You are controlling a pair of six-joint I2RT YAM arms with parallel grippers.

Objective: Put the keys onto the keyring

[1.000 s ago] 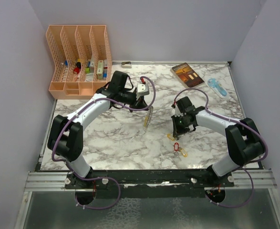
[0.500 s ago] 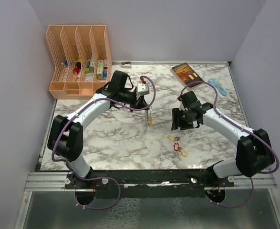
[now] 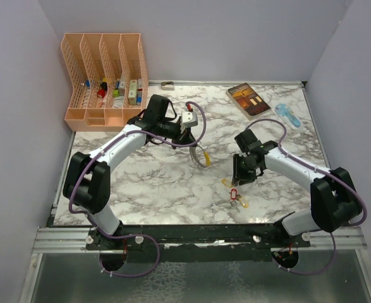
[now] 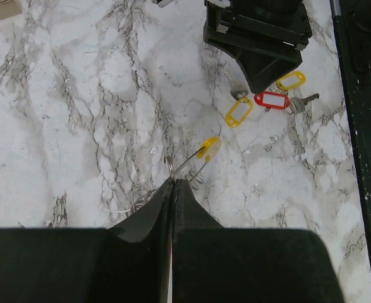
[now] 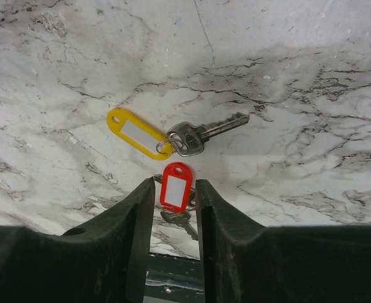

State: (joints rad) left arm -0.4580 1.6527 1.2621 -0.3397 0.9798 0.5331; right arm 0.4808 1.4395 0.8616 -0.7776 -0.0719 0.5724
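Right wrist: silvery keys (image 5: 186, 137) with yellow and red plastic tags

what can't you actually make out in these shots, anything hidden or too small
- keyring: left wrist view, the shut left gripper hides most of the loop; only a wire and yellow tag show.
- red-tagged key: right wrist view, its metal is partly hidden by the tag and the right gripper fingers.
- keys: top view, too small to read teeth or holes; the right gripper partly covers them.
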